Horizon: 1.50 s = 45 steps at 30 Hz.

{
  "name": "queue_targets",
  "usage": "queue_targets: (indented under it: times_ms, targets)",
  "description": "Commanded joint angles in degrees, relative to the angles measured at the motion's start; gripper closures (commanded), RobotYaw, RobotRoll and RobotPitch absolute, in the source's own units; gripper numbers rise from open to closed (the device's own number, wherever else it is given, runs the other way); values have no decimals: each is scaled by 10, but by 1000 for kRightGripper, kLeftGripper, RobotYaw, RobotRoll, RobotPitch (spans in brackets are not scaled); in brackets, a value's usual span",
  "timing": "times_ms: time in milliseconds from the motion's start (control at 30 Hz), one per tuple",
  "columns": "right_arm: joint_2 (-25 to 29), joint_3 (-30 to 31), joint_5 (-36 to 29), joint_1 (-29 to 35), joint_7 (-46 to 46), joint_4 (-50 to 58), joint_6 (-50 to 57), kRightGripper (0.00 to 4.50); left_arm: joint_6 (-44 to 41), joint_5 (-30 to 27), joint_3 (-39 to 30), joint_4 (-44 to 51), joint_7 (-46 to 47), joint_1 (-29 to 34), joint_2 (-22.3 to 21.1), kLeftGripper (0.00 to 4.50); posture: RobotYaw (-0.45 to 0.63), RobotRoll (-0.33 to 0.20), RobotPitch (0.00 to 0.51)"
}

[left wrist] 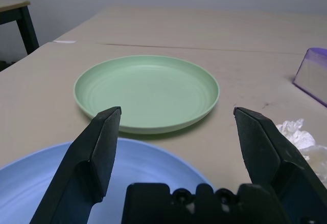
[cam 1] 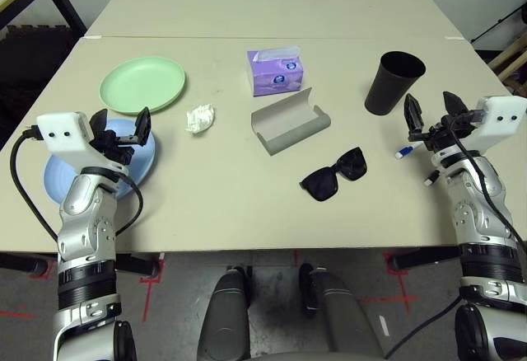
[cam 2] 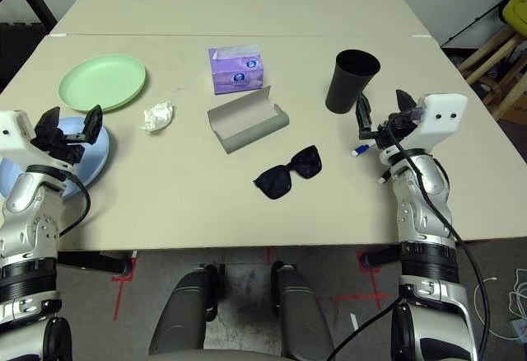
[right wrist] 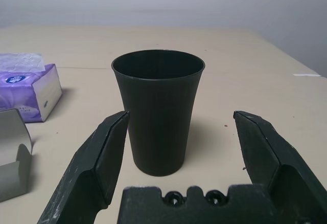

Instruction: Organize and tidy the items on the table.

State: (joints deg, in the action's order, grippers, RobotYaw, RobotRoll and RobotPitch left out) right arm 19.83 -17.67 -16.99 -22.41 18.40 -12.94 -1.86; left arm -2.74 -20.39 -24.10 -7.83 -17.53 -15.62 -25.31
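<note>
Head camera views: the table point(cam 1: 247, 204) carries all items. At the robot's far left lies the pale green plate point(cam 1: 142, 83); nearer the robot, the light blue plate point(cam 1: 58, 175) sits at the table's left edge, partly under the left gripper point(cam 1: 121, 130), whose fingers stand spread wide, holding nothing. The crumpled white tissue point(cam 1: 200, 118) lies just right of the green plate. The purple tissue box point(cam 1: 276, 71) stands at centre far; the grey glasses case point(cam 1: 290, 121) lies open in front of it, and the black sunglasses point(cam 1: 333, 174) lie nearer the robot, apart from the case. The black cup point(cam 1: 394, 82) stands upright at the right. The right gripper point(cam 1: 430, 115) hovers just beside it, fingers spread, empty. The white-blue pen point(cam 1: 405, 152) lies on the table beneath that gripper.

Left wrist view: the spread fingers point(left wrist: 97, 155) frame the green plate; the blue plate's rim lies below them.

Right wrist view: the spread fingers point(right wrist: 102, 162) frame the upright cup, not touching it; the tissue box and case end show to one side.
</note>
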Motion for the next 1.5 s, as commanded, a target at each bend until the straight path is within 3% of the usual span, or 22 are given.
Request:
queue_targets:
  times_ms: [33,400,800,1500]
  targets:
    - [5,5,-8,-12,18,-13,8,0,4,2,-6,-4,1,11,-3,19,132,0,160]
    - [23,51,-41,-29,170,-23,21,0,-3,-3,-13,21,4,33,-5,19,161,0,168]
    - [73,110,-72,-46,401,-44,27,0,-18,-4,-11,38,6,34,-8,19,173,0,180]
    - [73,141,-69,-52,441,2,62,0,-30,-6,-14,56,9,42,-2,19,127,0,192]
